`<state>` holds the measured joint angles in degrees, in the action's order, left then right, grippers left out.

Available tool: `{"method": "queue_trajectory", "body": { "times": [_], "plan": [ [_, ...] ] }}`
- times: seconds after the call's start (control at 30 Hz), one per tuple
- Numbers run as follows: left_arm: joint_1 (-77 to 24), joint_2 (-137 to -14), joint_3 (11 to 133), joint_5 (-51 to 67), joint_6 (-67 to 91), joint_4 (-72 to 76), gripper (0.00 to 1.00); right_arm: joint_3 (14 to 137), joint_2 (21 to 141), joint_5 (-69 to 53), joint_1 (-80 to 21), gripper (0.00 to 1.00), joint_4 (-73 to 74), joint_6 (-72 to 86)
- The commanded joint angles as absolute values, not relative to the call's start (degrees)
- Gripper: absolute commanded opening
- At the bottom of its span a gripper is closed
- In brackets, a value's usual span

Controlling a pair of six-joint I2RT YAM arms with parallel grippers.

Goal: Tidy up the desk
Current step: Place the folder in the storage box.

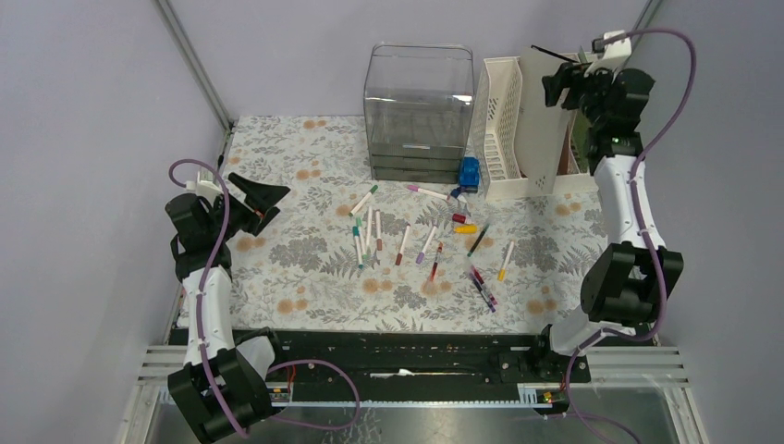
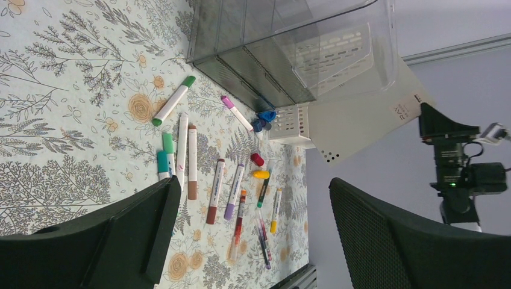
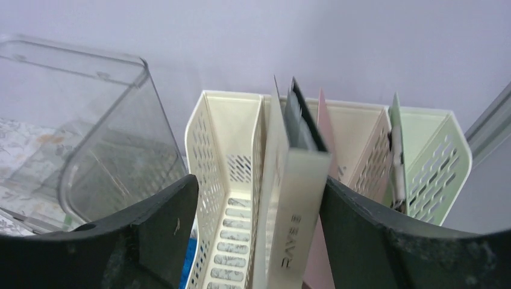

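The desk [image 1: 305, 268] [image 2: 66, 108] wears a white cloth with grey ferns and orange flowers. Several markers [image 1: 404, 245] [image 2: 215, 191] lie scattered across its middle. My left gripper [image 1: 263, 199] [image 2: 253, 183] hovers open over the left side, holding nothing. My right gripper [image 1: 553, 72] [image 3: 259, 183] is high at the back right, open, straddling a cream folder [image 1: 541, 120] [image 3: 298, 205] that stands in the white file holder [image 1: 499, 139] [image 3: 226, 138]. There is a gap between the left finger and the folder; the right finger is close against it.
A clear drawer box [image 1: 418, 111] [image 3: 90, 132] stands at the back centre, with a small blue object [image 1: 470, 172] at its right foot. A pink folder [image 3: 325, 120] and a pale green holder [image 3: 434, 162] sit beside the cream folder. A black rail [image 1: 388, 347] runs along the near edge.
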<state>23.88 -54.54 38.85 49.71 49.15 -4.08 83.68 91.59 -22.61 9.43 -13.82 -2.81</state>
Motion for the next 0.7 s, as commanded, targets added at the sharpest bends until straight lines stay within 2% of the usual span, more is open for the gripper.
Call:
{"method": "queue_trajectory", "body": {
  "times": [0.0,0.07,0.23,0.33,0.47,0.53,0.67],
  "plan": [
    [23.71,-54.2,39.56,49.92,49.33,-0.29,0.99,93.1,94.35,-25.2,9.79,0.79,-0.7,-4.43],
    [23.66,-54.36,39.56,50.04,49.44,-0.19,0.99,96.79,96.46,-25.23,10.01,0.76,3.69,-3.85],
    [23.72,-54.58,39.72,50.32,49.39,-0.23,0.99,104.15,101.03,-24.75,10.28,0.53,10.36,-2.21],
    [23.64,-54.58,39.77,50.32,49.35,-0.18,0.99,106.8,102.58,-24.37,10.25,0.46,12.44,-2.24],
    [23.69,-54.58,39.73,50.23,49.65,-0.22,0.99,109.13,103.4,-23.03,10.24,0.12,13.95,-2.63],
    [23.66,-54.54,39.86,50.19,49.82,-0.19,0.99,109.48,102.73,-22.34,10.27,0.0,13.1,-2.78],
    [23.67,-54.42,40.44,50.61,50.32,-0.18,0.99,108.07,99.17,-21.27,10.53,0.0,7.83,-2.2]
  ]
}}
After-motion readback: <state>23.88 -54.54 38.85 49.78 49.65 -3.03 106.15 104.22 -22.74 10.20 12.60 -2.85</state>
